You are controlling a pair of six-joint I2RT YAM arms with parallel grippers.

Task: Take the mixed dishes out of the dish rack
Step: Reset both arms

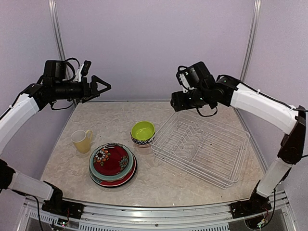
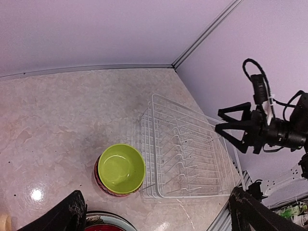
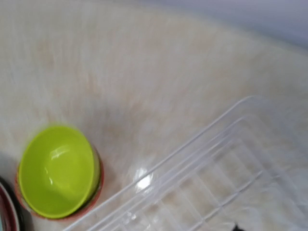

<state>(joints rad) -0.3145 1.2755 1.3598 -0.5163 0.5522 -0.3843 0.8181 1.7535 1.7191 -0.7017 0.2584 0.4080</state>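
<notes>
Dish rack (image 1: 207, 149) is standing empty.
Right claw (image 1: 174, 100), jaws parted, is hanging above its far corner; left claw (image 1: 102, 86), wide open, is hovering well apart.

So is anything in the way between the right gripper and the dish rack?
No, nothing I can see. The right gripper hangs open above the far left corner of the dish rack, only air between them. The lime green bowl, plate stack and yellow mug sit off to the rack's left.
</notes>
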